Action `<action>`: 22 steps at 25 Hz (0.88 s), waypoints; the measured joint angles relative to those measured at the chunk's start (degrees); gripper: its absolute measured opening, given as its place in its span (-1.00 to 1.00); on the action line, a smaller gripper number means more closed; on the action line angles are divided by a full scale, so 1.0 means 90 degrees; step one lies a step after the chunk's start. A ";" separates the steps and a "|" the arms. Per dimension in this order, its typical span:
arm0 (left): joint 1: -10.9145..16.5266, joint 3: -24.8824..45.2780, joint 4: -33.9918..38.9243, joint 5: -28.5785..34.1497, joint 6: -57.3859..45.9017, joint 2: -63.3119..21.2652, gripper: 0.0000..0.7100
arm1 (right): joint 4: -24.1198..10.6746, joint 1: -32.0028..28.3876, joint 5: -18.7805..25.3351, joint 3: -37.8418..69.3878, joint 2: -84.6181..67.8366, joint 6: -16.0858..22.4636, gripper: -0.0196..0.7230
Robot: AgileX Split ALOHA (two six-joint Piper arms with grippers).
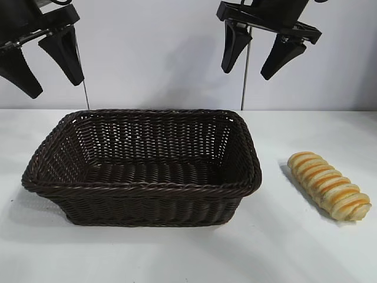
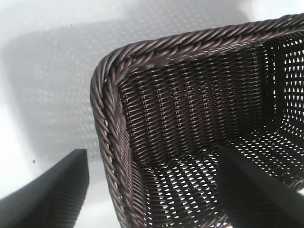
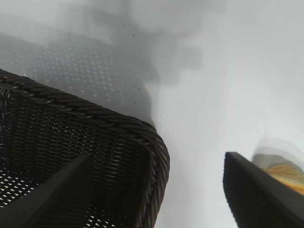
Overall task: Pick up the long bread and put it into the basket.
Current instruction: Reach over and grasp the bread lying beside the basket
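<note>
The long bread [image 1: 330, 186], golden-yellow with orange-brown ridges, lies on the white table to the right of the basket; a sliver of it shows in the right wrist view [image 3: 285, 172]. The dark brown wicker basket [image 1: 141, 187] stands at the table's middle, empty; it also shows in the left wrist view [image 2: 142, 52] and the right wrist view [image 3: 95, 114]. My right gripper [image 1: 256, 62] hangs open and empty high above the basket's far right corner. My left gripper [image 1: 52, 73] hangs open and empty high above the basket's far left corner.
The white table [image 1: 294, 247] spreads around the basket and bread. A pale wall stands behind. Two thin vertical rods [image 1: 245, 76] rise at the back.
</note>
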 joint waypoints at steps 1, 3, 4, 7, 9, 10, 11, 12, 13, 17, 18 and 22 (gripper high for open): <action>0.0000 0.0000 -0.0103 0.0000 0.0000 0.0000 0.53 | 0.0000 0.0000 0.0000 0.0000 0.0000 0.0000 0.53; 0.0000 0.0000 -0.0310 0.0000 0.0000 0.0000 0.53 | 0.0000 0.0000 0.0000 0.0000 0.0000 0.0000 0.53; 0.0000 0.0000 -0.0451 0.0000 0.0000 0.0000 0.53 | 0.0000 0.0000 0.0006 0.0000 0.0000 0.0000 0.53; 0.0000 0.0000 -0.0764 0.0000 -0.0006 0.0000 0.53 | 0.0000 0.0000 0.0030 0.0000 0.0000 0.0000 0.53; 0.0000 0.0000 -0.0818 -0.0005 -0.0006 0.0000 0.53 | 0.0000 0.0000 0.0058 0.0000 0.0000 0.0000 0.53; 0.0000 0.0000 -0.0840 -0.0005 -0.0006 0.0000 0.53 | 0.0000 0.0000 0.0064 0.0000 0.0000 0.0000 0.53; 0.0000 0.0000 -0.0839 -0.0005 -0.0006 0.0000 0.53 | 0.0000 0.0000 0.0082 0.0000 0.0000 0.0000 0.53; 0.0000 0.0000 -0.0839 -0.0005 -0.0006 0.0000 0.53 | 0.0000 0.0000 0.0110 0.0000 0.0000 0.0000 0.53; 0.0000 0.0000 -0.0839 -0.0026 -0.0006 0.0000 0.53 | -0.0012 0.0000 0.0138 0.0000 0.0000 0.0000 0.53; 0.0000 0.0000 -0.0839 -0.0045 -0.0006 0.0000 0.53 | -0.0238 0.0000 0.0253 0.0000 0.0000 0.0000 0.53; 0.0000 0.0000 -0.0839 -0.0050 -0.0006 0.0000 0.53 | -0.0359 0.0000 0.0278 0.0000 0.0000 0.0000 0.53; 0.0000 0.0000 -0.0839 -0.0050 -0.0006 0.0000 0.53 | -0.1021 0.0000 0.0304 0.0000 0.0000 0.0000 0.53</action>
